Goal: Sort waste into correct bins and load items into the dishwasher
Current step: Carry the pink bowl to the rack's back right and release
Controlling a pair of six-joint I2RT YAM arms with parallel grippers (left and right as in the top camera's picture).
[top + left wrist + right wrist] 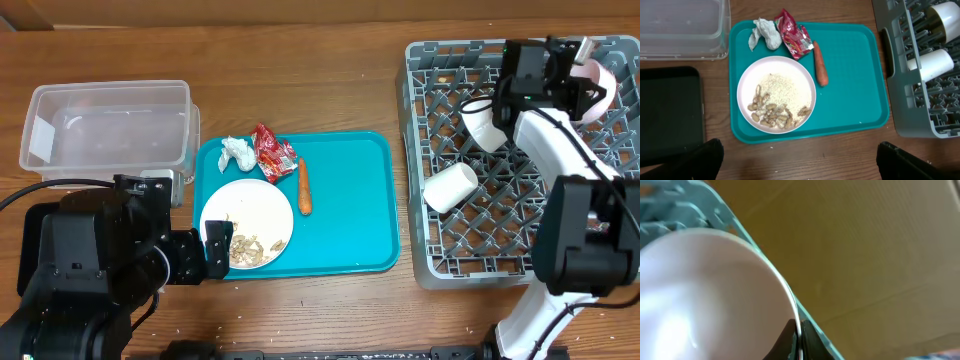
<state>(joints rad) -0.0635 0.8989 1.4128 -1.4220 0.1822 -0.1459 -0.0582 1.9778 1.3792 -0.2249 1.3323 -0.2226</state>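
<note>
A white plate (247, 215) with beige food scraps (250, 248) and rice lies on the teal tray (350, 215). A crumpled tissue (237, 152), a red wrapper (272, 152) and a carrot piece (304, 187) lie beside it. They also show in the left wrist view: plate (776, 80), scraps (772, 115), tissue (765, 34), wrapper (794, 35), carrot (820, 64). My left gripper (800, 162) is open and empty, high above the table's front edge. My right gripper (797, 330) is shut on the rim of the pale pink cup (602, 85) over the grey rack's (520, 240) back right corner.
Two white cups (450, 187) (482, 127) lie in the rack. The clear tub (108, 125) stands at the back left. The black tray (670, 112) lies in front of it, mostly under my left arm in the overhead view.
</note>
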